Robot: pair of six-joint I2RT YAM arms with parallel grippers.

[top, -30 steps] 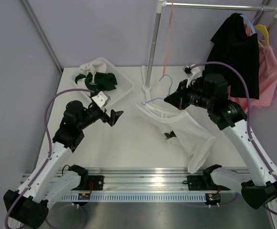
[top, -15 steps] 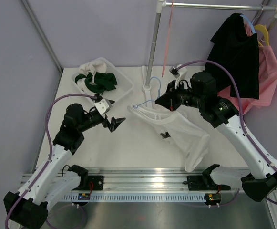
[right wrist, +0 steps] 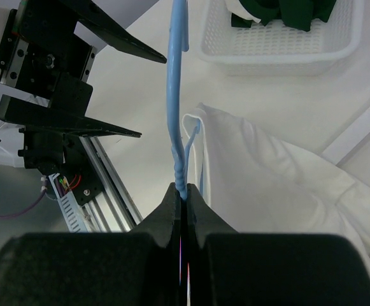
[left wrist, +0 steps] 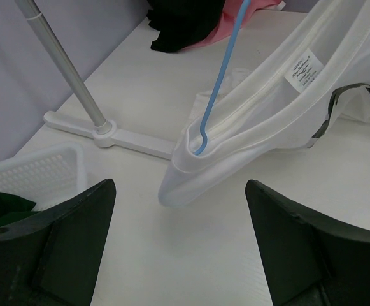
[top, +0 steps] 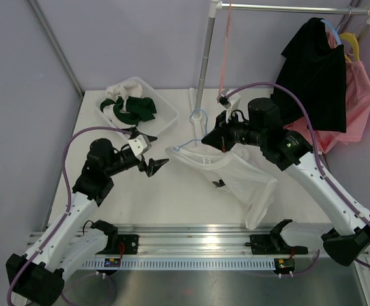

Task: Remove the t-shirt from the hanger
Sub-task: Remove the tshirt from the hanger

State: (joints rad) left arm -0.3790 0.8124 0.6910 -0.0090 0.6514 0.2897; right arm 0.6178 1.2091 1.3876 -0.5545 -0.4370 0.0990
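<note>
The white t-shirt (top: 235,175) trails across the table (top: 172,197), its top end raised on a blue hanger (left wrist: 220,83) with just the tip of one arm inside the cloth. The right gripper (right wrist: 181,191) is clamped on the hanger's neck. The left gripper (left wrist: 179,188), its fingers wide apart, faces the shirt's shoulder without touching it.

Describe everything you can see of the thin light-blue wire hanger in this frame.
The thin light-blue wire hanger looks like coated wire, with a hook, a twisted neck and slim arms. It is off the rail and held tilted above the white table. The right gripper is shut on its twisted neck. One arm ends in a curled tip tucked inside the white t-shirt, which hangs from it and drapes onto the table. Nothing else touches it.
</note>
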